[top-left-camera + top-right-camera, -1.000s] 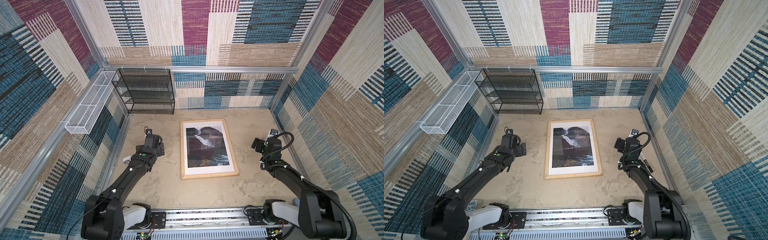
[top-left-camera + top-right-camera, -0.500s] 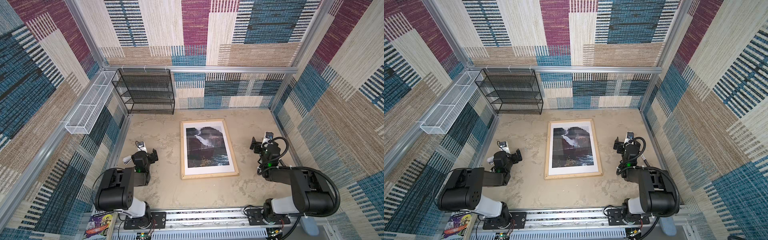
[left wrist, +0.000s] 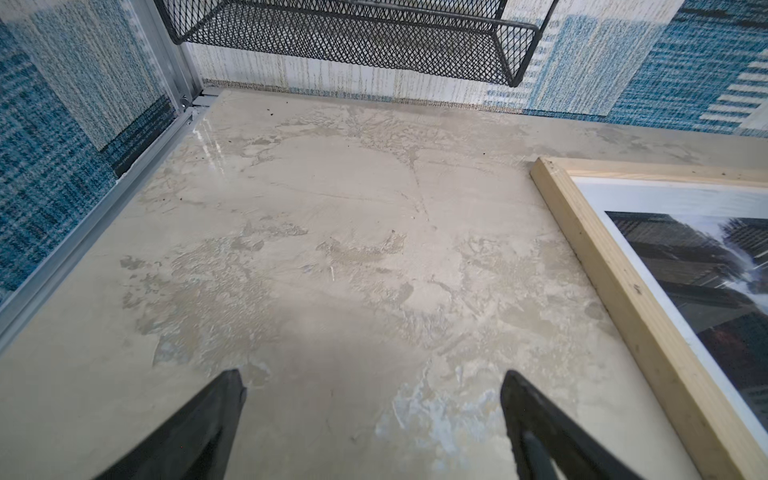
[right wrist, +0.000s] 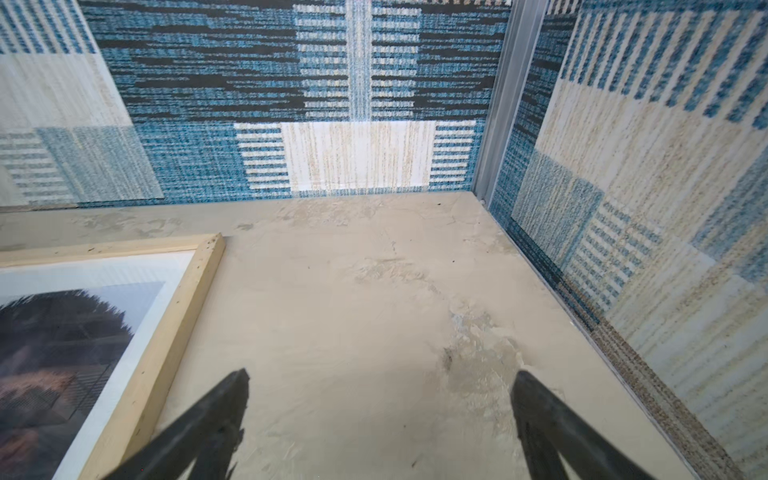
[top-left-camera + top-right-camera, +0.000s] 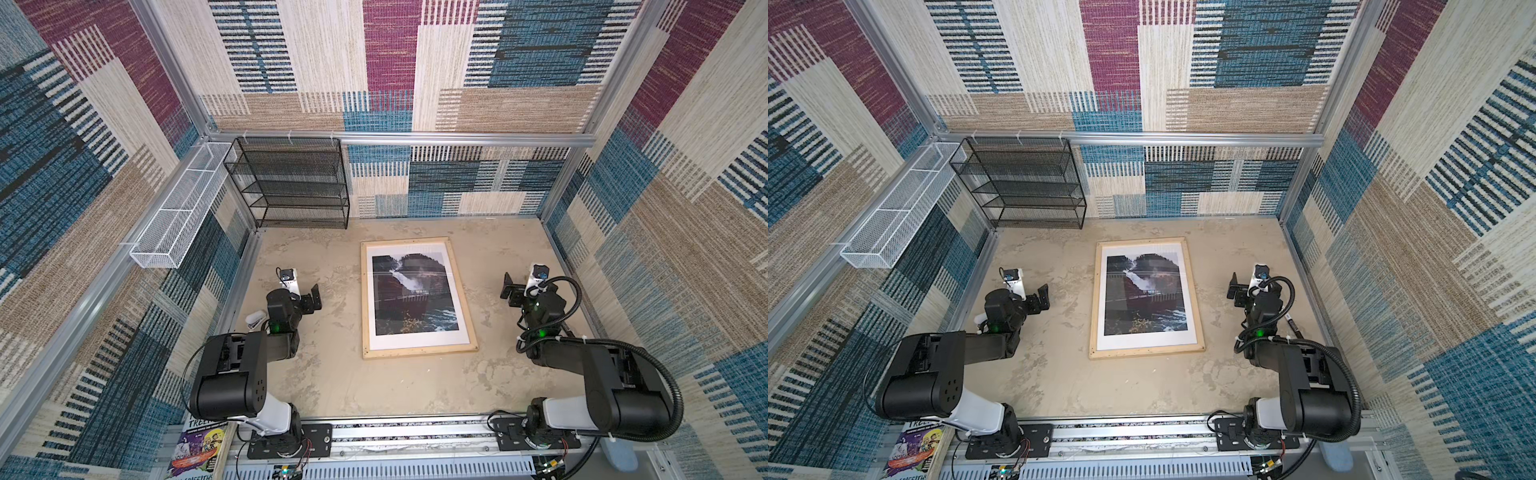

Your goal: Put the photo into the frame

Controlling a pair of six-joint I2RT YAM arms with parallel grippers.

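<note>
The photo (image 5: 415,299) (image 5: 1144,295), dark cliffs and a white waterfall with a white border, lies flat inside the pale wooden frame (image 5: 419,351) (image 5: 1146,351) in the middle of the table. My left gripper (image 5: 311,297) (image 5: 1040,297) hovers low over bare table to the frame's left, open and empty. In the left wrist view the gripper (image 3: 374,376) is spread over bare surface, with the frame (image 3: 615,291) and photo (image 3: 698,266) off to one side. My right gripper (image 5: 510,289) (image 5: 1235,286) (image 4: 381,376) is open and empty to the right of the frame (image 4: 174,332).
A black mesh shelf rack (image 5: 291,183) stands against the back wall at the left. A white wire basket (image 5: 178,212) hangs on the left wall. A small white object (image 5: 255,320) lies by the left arm. Patterned walls close in on both sides.
Both arms have folded back, their elbows swinging up toward the front rail. The grippers stay open beside the frame. Photo and frame have not moved.
</note>
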